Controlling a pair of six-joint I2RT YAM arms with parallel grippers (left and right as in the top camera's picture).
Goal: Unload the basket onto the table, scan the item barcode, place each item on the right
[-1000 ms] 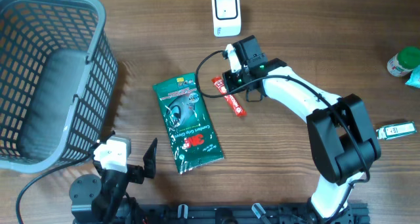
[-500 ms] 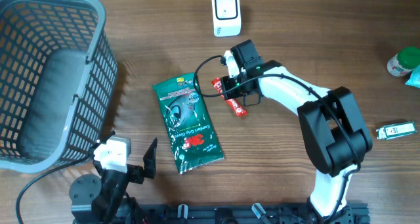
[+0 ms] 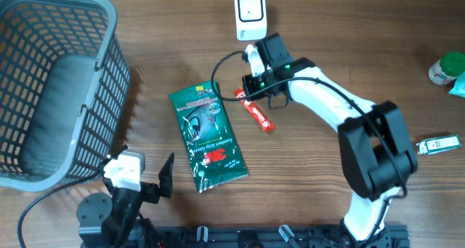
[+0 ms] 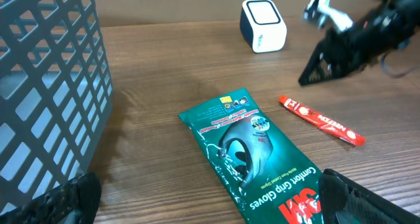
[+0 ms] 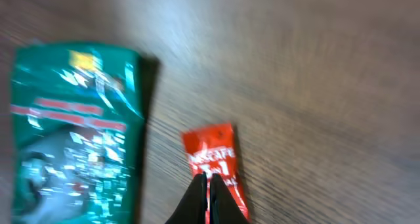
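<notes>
The red sachet lies flat on the table, just right of the green glove pack and on the near side of the white scanner. The right fingers are pressed together with nothing between them. They are poised over the sachet's far end, and the left wrist view shows them clear of it. The left fingers are spread wide at the near edge, holding nothing.

Coming down closed, the right fingers would probably only shove the sachet towards the glove pack. So thin a packet may also slip from a pinch, or come up with its barcode turned away from the scanner.

The table is level brown wood grain, with a grey basket at far left. Nothing of the room beyond it shows.
</notes>
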